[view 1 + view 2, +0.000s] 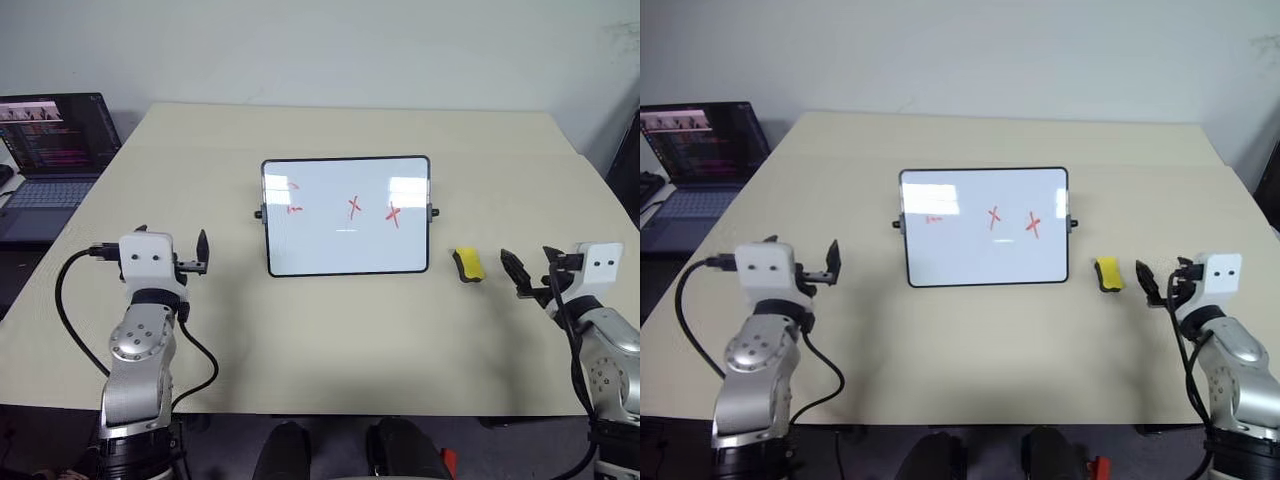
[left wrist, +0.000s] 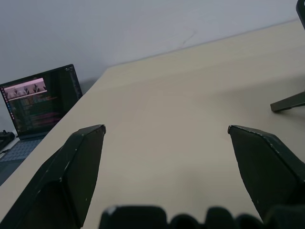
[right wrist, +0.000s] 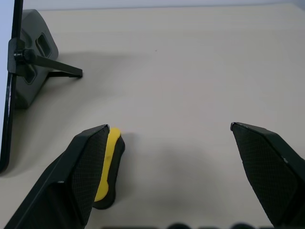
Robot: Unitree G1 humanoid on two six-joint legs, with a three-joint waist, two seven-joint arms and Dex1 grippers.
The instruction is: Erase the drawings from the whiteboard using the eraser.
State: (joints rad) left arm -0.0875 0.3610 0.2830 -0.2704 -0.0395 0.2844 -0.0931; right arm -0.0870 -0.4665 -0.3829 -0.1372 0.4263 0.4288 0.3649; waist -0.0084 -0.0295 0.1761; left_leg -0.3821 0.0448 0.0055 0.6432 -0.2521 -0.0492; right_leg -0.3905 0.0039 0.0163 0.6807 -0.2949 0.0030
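The left gripper (image 2: 167, 129) hangs over bare table (image 1: 330, 350) with its fingers (image 2: 76, 162) spread wide and nothing between them; the right gripper (image 3: 169, 126) is just as wide, holding nothing, the eraser (image 1: 468, 264) lying on the table just beside its inner finger (image 3: 86, 162), though I cannot tell whether they touch. The whiteboard (image 1: 345, 245) stands tilted on its rear stand mid-table, between the two arms; the drawings (image 1: 353, 207) in red are on its face, two crosses toward the right, small squiggles at the left. A laptop (image 1: 55, 150) sits open off the table's far left corner.
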